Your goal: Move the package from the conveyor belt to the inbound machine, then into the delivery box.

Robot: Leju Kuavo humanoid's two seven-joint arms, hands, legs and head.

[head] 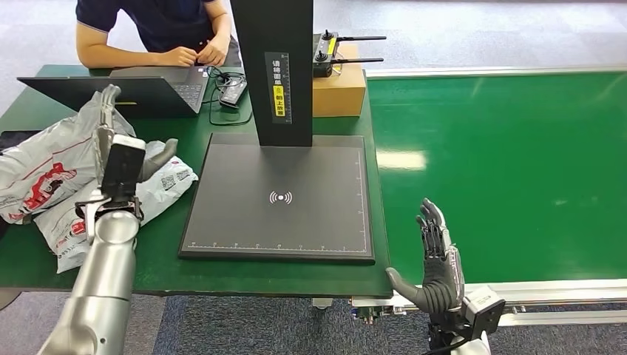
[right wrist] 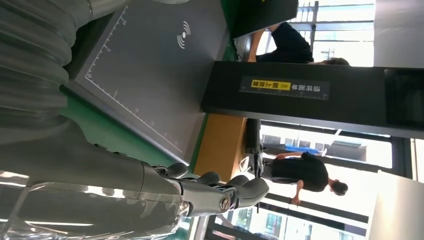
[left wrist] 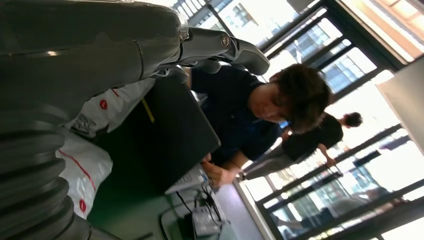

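Packages (head: 44, 177): grey-white mailer bags piled at the left edge of the green table (head: 159, 259), none on the belt or scanner. Left hand (head: 122, 159) hovers over the pile, fingers spread, holding nothing. Laptop (head: 140, 89) at the table's back edge, a person (head: 159, 29) typing behind it. Black scanner plate (head: 281, 196) mid-table, its post (head: 285, 70) at the back, cardboard box (head: 339, 89) beside the post. Right hand (head: 436, 262) upright, fingers spread and empty, at the near left corner of the green conveyor belt (head: 510, 170).
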